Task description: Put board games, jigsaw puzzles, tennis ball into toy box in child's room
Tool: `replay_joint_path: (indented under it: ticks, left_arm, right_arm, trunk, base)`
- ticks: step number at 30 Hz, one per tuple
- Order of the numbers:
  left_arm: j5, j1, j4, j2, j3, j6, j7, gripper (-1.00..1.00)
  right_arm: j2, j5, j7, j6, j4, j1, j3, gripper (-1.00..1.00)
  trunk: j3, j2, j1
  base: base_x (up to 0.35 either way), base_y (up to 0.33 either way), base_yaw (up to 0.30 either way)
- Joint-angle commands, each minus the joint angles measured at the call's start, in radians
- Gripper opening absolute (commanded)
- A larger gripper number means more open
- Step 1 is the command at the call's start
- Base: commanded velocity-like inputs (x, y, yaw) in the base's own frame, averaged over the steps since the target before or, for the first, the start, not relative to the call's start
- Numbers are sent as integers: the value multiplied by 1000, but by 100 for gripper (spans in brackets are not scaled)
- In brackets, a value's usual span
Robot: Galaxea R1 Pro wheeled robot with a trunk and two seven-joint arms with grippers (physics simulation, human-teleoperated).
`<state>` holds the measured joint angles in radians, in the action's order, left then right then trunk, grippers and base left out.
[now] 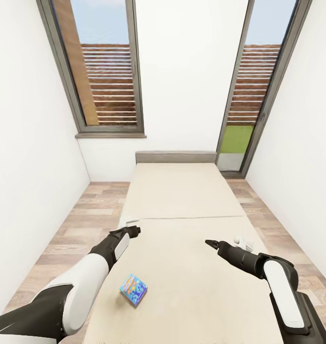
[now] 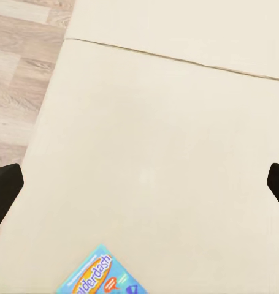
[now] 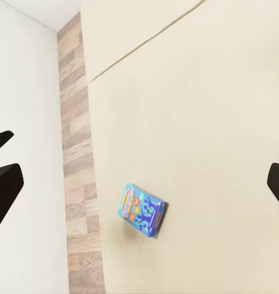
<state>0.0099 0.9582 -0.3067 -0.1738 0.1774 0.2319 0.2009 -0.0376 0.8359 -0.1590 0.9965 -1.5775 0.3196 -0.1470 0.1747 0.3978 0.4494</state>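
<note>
Nearest the head camera we log the two forearms: the left arm (image 1: pixel 81 282) enters from 7 o'clock, the right arm (image 1: pixel 277 282) from 5 o'clock, both reaching forward over the bed (image 1: pixel 182 191).

Between them, low in the head view at roughly 7 o'clock from frame centre, we see one board game (image 1: pixel 133 289), the light-blue box with orange lettering. It lies on the beige bed cover, turned cornerwise to the bed edges, close to the bed's left side. It sits just beside the left forearm, behind and inboard of the left gripper (image 1: pixel 133 230), and apart from it. From the right gripper (image 1: pixel 209 243) it lies well apart, toward 8 o'clock.

Left wrist view: the board game (image 2: pixel 103 274) shows partly, cut by the frame edge, with bare cover between it and the fingertips (image 2: pixel 4 184). The two dark tips stand wide apart at opposite frame edges, so we record the left claw as released, nothing between its fingers.

Right wrist view: the board game (image 3: pixel 143 209) is whole, with the wood-plank floor (image 3: pixel 78 184) beyond the bed edge. Fingertips (image 3: pixel 4 190) likewise spread wide; right claw released, holding nothing.

A seam (image 1: pixel 191 217) crosses the bed cover ahead of both grippers. Beyond the headboard (image 1: pixel 175 156) we note a white wall and two tall windows (image 1: pixel 105 67).
</note>
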Motion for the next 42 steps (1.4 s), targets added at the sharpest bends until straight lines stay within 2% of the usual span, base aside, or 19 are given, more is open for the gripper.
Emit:
replay_joint_path:
  ticks: [1,29,34,37,39,40,41,42]
  left_arm:
    - [1,1,-2,-1,2,5,3,100]
    - [-2,1,0,-1,1,1,3,100]
    - [-2,1,2,-1,1,-38,3,100]
    - [-2,1,3,-1,-1,-52,3,100]
    - [-3,1,3,-1,-2,-55,3,100]
    - [-3,1,3,-1,-2,-56,3,100]
    - [-3,1,3,-1,-2,-57,3,100]
    - [-3,1,3,-1,-2,-57,3,100]
  right_arm:
    - [0,11,-10,4,-1,1,0,100]
    - [1,12,-10,4,-1,1,0,100]
    - [0,15,-8,5,-1,1,-2,100]
    - [-10,28,61,23,-1,0,-5,100]
    - [-28,36,173,43,-1,0,-9,100]
    - [-44,38,271,51,-1,0,-12,100]
    - [-52,38,322,51,-1,0,-13,100]
    - [-70,37,423,51,-2,0,-14,100]
  trunk:
    - [4,2,1]
    - [50,2,1]
    - [58,2,1]
    - [63,2,1]
    - [66,2,1]
    - [68,2,1]
    - [70,2,1]
    - [71,2,1]
  base:
    - [0,0,0]
    - [0,0,0]
    - [0,0,0]
    - [0,0,0]
    - [0,0,0]
    - [0,0,0]
    - [0,0,0]
    - [0,0,0]
